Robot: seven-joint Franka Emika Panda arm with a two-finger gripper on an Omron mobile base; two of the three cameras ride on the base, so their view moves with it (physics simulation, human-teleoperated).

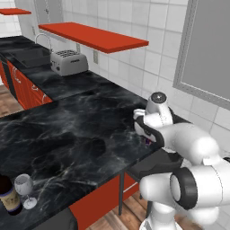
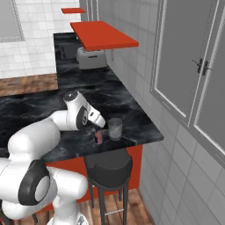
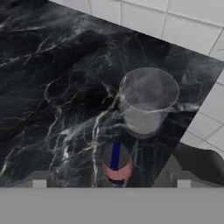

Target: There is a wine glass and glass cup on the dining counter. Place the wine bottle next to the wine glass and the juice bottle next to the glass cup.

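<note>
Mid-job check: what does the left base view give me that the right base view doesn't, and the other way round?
Left base view only: the wine bottle and the wine glass, standing side by side at the near left corner of the dining counter, plus a sink at the far end.

Right base view only: the glass cup with the juice bottle right beside it, under the tool.

Both: the counter, the toaster and the red shelf.

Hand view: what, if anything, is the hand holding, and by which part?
Nothing. The hand is open, its fingertips wide of the juice bottle, which stands on the dining counter beside the glass cup.
</note>
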